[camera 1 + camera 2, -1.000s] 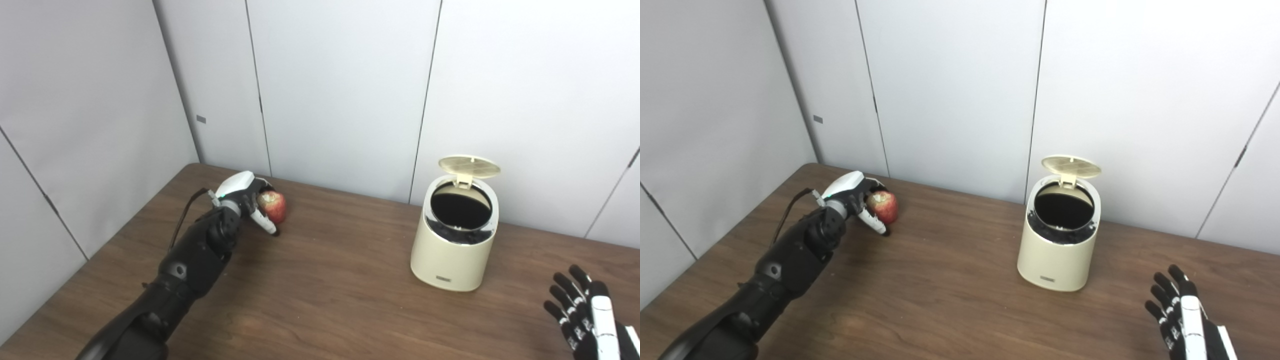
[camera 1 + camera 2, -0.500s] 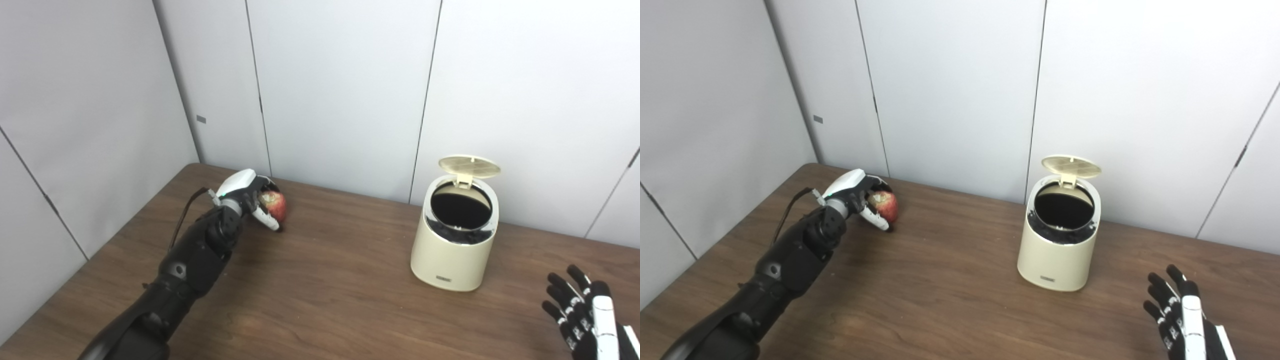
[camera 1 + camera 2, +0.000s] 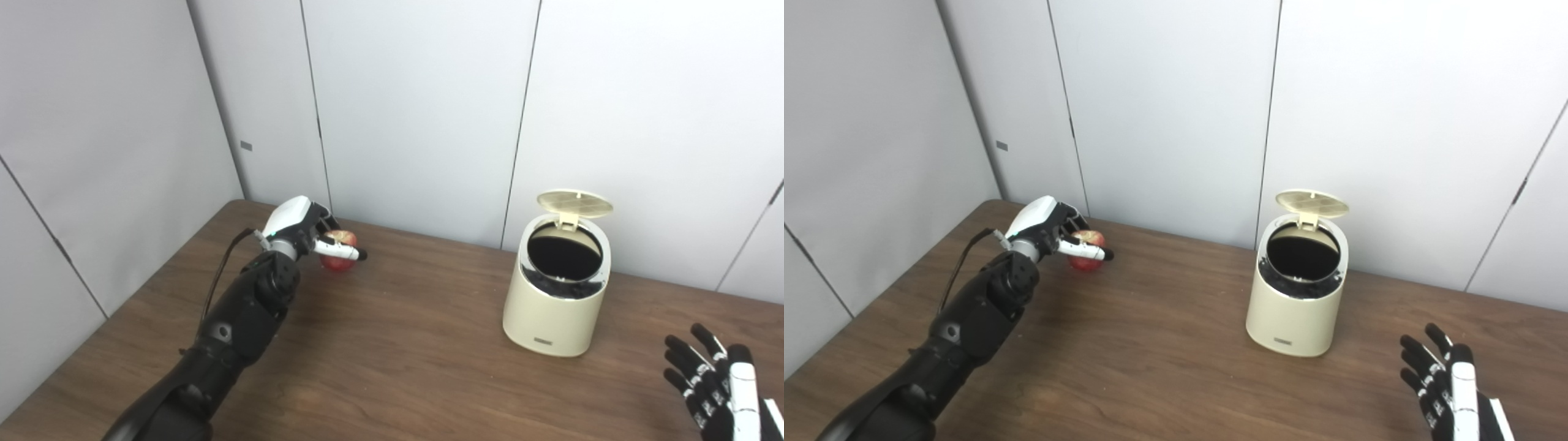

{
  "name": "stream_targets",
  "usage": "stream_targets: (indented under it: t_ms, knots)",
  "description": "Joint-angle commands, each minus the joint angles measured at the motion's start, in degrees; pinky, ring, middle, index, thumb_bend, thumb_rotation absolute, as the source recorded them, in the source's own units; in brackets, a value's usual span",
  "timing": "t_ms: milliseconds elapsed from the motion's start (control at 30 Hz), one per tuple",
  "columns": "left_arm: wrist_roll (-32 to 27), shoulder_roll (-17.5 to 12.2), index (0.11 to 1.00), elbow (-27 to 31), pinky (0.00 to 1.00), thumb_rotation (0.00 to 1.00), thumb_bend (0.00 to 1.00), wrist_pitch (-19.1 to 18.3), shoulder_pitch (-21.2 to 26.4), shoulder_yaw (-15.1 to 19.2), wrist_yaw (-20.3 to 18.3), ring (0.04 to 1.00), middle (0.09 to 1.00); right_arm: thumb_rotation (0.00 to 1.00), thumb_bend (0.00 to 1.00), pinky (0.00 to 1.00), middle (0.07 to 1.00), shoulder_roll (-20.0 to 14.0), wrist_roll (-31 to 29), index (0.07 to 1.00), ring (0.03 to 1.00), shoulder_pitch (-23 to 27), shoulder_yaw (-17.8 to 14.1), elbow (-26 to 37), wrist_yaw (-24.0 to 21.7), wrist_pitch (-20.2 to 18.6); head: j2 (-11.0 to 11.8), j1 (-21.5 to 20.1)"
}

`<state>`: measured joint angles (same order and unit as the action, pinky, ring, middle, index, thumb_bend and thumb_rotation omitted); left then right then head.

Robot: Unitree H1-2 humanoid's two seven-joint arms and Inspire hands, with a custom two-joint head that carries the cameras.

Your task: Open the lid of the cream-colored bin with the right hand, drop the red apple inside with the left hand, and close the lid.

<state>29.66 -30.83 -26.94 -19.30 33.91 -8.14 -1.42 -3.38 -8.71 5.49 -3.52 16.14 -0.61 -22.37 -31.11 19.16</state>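
Bin (image 3: 556, 300) upright on bench (image 3: 398, 367), right of centre, near back wall (image 3: 416, 110); lid (image 3: 574, 204) hinged up at rear. Apple (image 3: 339, 260) far left, in left hand (image 3: 303, 229). Right hand (image 3: 713, 383) at front right, well apart from bin.

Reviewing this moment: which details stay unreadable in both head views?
- Left hand on the red apple: the fingers cover the apple's near side, so whether it has left the table is unclear.
- Cream-colored bin: the inside is dark; contents not visible.
- Bin label: too small to read.
- Right hand: cut off by the bottom edge, fingers spread.
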Motion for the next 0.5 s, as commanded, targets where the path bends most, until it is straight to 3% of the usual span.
stream_targets:
  t_ms: [0, 300, 467]
  knots:
    - [1.05, -1.60, 0.474, 2.62, 0.46, 0.00, 0.50, 0.16, 2.66, 0.24, 0.45, 0.443, 0.505, 1.00, 0.42, 0.88, 0.823, 0.01, -0.81, 0.886, 0.885, 1.51, -0.46, 1.78, -0.53, 1.57, -0.11, 0.05]
    - [1.53, -1.84, 0.484, 4.13, 0.44, 0.00, 0.50, 0.69, 1.76, -0.03, 1.37, 0.423, 0.488, 1.00, 0.46, 0.87, 0.799, 0.53, -1.25, 0.850, 0.860, 1.63, -1.05, 1.46, -0.17, 1.67, -0.29, -1.47]
    - [0.18, -0.08, 0.487, 8.51, 0.45, 0.00, 0.50, 1.92, -0.08, 2.73, 4.47, 0.427, 0.480, 1.00, 0.46, 0.87, 0.808, 0.46, -1.38, 0.856, 0.869, 1.70, -1.08, 0.93, -0.25, 2.99, -0.28, -3.65]
